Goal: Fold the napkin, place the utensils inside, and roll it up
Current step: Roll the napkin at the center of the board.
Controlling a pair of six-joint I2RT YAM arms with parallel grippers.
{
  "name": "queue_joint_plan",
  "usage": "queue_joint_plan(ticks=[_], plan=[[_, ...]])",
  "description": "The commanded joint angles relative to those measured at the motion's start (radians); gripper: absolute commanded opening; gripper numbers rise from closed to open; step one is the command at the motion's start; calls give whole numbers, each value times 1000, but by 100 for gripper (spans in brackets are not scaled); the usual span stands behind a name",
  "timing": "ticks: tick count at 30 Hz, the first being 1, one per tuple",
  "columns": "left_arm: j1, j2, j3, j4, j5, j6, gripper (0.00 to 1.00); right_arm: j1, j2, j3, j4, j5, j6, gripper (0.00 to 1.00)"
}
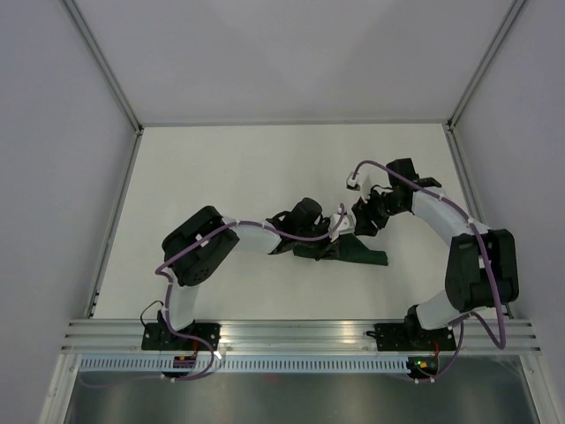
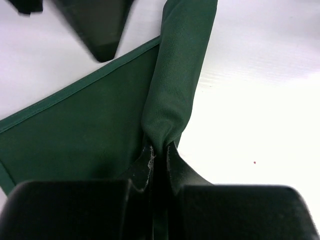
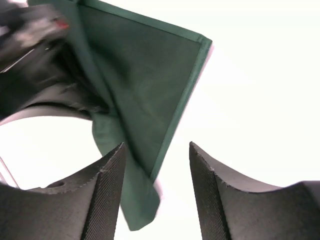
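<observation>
The dark green napkin [image 1: 355, 253] lies bunched on the white table between the two arms. My left gripper [image 1: 330, 233] is shut on a pinched fold of the napkin [image 2: 175, 75], which rises in a ridge from the fingertips [image 2: 148, 159]; a flat part with a hemmed edge spreads to the left. My right gripper [image 1: 364, 221] is open just above the cloth. In the right wrist view its fingers [image 3: 107, 175] straddle a hanging corner of the napkin [image 3: 145, 85] without closing on it. No utensils are in view.
The white table [image 1: 265, 168] has walls at the back and sides, with metal posts at the far corners. The left arm's wrist shows blurred at the top left of the right wrist view [image 3: 30, 30]. The right gripper's dark finger [image 2: 97, 25] shows in the left wrist view.
</observation>
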Motion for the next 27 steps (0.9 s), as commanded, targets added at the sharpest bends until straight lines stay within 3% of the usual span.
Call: queue_joint_plan(ticks=[1, 8, 13, 17, 27], plan=[[15, 107, 11, -275, 139, -99, 2, 5, -146, -96, 97, -16, -6, 60], [46, 199, 106, -404, 219, -160, 2, 35, -346, -309, 179, 5, -84, 62], [61, 262, 187, -488, 251, -186, 2, 198, -480, -487, 350, 165, -43, 63], [67, 274, 197, -499, 259, -215, 2, 293, -511, -539, 393, 232, -24, 64], [90, 301, 233, -540, 290, -272, 5, 373, -477, -608, 463, 314, -40, 64]])
